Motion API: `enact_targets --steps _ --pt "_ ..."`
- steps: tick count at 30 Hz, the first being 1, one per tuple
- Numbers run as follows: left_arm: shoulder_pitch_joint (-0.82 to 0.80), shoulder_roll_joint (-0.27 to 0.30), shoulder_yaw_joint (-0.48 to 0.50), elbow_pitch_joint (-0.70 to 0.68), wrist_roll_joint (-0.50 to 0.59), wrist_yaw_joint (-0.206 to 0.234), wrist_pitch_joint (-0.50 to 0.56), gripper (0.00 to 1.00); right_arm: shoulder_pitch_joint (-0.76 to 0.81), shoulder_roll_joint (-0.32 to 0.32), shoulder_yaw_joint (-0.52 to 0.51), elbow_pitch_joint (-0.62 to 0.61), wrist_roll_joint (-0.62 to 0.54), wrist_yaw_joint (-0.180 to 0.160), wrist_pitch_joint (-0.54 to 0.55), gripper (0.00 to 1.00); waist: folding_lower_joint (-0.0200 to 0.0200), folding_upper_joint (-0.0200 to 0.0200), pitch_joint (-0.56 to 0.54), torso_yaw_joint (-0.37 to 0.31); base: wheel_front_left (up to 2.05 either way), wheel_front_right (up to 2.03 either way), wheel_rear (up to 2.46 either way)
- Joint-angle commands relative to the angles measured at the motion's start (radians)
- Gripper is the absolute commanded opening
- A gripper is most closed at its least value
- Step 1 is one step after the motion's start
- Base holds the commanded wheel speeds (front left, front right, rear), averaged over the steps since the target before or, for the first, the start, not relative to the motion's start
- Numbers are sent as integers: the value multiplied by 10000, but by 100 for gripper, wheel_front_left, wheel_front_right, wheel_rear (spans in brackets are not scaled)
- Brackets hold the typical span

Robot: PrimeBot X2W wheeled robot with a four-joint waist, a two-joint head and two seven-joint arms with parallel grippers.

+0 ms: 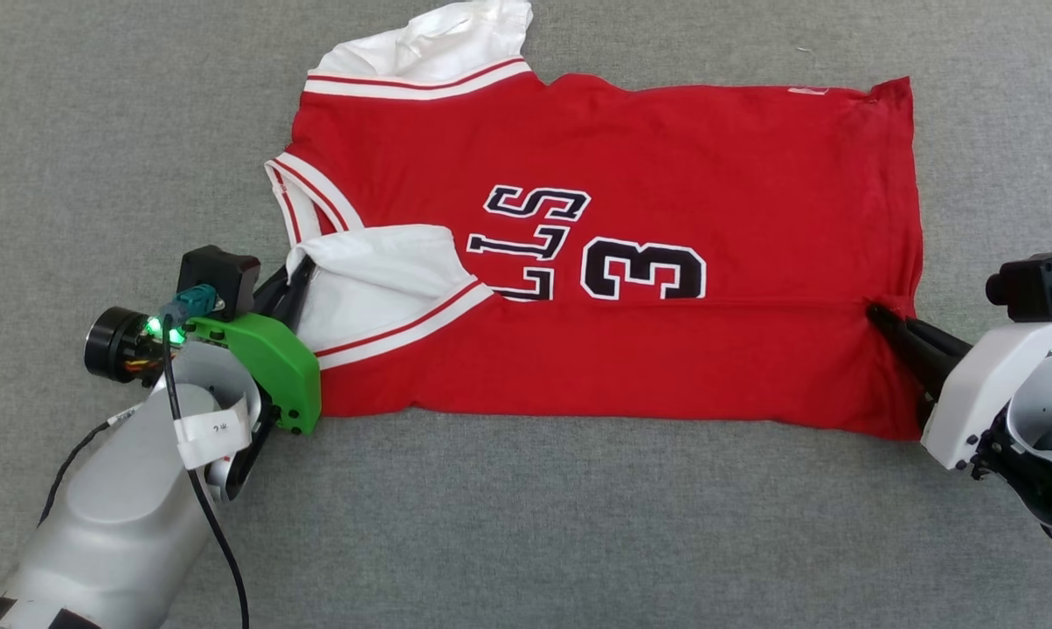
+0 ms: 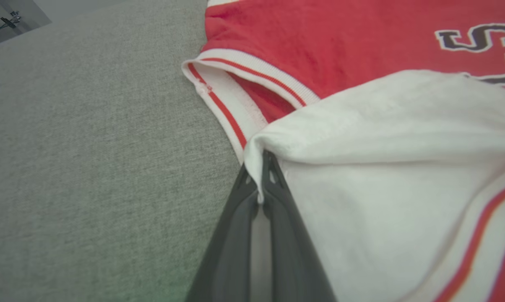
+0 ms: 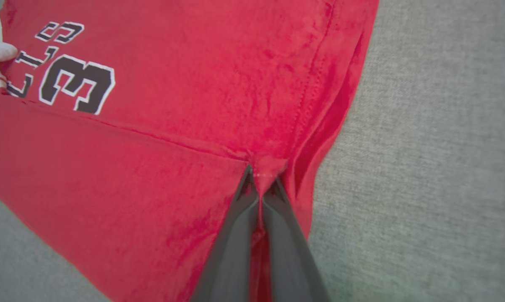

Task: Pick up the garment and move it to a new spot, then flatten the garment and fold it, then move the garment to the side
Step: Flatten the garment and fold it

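Left arm [image 1: 124,489] angled inward, jaws pinched shut, right arm [image 1: 1007,393] angled inward, jaws pinched shut

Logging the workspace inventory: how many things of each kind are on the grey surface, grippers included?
Garments: 1, the red jersey
Grippers: 2, the left gripper and the right gripper, each shut on the jersey
Total: 3
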Motion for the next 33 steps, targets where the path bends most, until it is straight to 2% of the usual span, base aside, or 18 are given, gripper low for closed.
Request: enact_targets --steps 1,2,3,4,9,13,17,21,25,28,33 --pt "28 -206 -106 333 -133 -92 -46 0 -41 92 146 168 91 -9 -48 0 0 0 -115 36 0 0 0" --pt "14 -267 -71 505 -185 -146 -169 26 -31 101 162 211 162 -9 -122 1 0 0 -195 57 0 0 0" --pt "-12 -292 -69 631 -171 -156 -253 100 -8 91 191 248 214 -9 -152 44 0 0 -281 86 0 0 0" --pt "-56 -317 -52 744 -173 -199 -356 100 20 49 244 233 247 -9 -222 100 0 0 -397 124 0 0 0" --pt "-362 -215 206 825 -406 -454 -579 100 300 -147 276 73 331 -9 -695 100 0 0 -1003 297 0 0 0" --pt "-650 203 493 557 -942 -686 56 100 509 -209 336 -45 359 -9 -911 100 0 0 -1493 360 0 0 0" --pt "-872 648 359 -83 -1492 -890 1663 100 655 -241 354 -115 337 -9 -948 100 0 0 -1796 445 0 0 0" --pt "-968 1021 -119 -834 -2272 -1004 4188 100 706 -274 375 -117 346 -9 -911 100 0 0 -1969 524 0 0 0" --pt "-997 1339 -498 -1426 -2979 -1039 6172 100 665 -295 459 -136 363 -9 -775 100 0 0 -2002 535 0 0 0" --pt "-906 1418 -655 -1653 -3415 -1047 7070 100 588 -310 526 -171 398 -9 -634 100 0 0 -1952 492 0 0 0" --pt "-606 1401 -886 -1605 -3768 -977 7841 100 418 -300 661 -232 415 -9 -463 100 0 0 -1743 322 0 0 0"
